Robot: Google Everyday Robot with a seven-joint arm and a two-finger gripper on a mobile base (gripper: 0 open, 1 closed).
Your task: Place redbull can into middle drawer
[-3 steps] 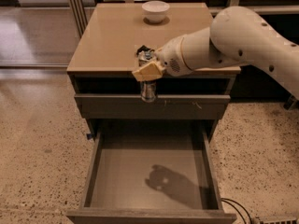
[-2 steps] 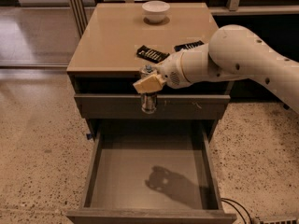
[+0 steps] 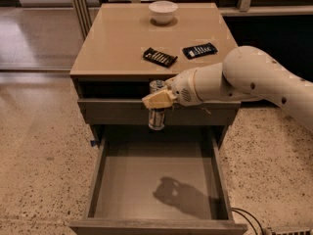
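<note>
My gripper is shut on the redbull can, a slim silver-and-blue can held upright. It hangs in front of the upper grey drawer front, above the back part of the open middle drawer. The drawer is pulled far out, and its smooth grey floor shows the shadow of the arm and can. The white arm reaches in from the right.
On the tan cabinet top lie two dark flat snack packets and a white bowl at the back. The closed upper drawer front sits just behind the can. Speckled floor surrounds the cabinet; a cable lies at bottom right.
The arm has come down and forward with the can, from the cabinet top's front edge to in front of the upper drawer front, over the open drawer.
</note>
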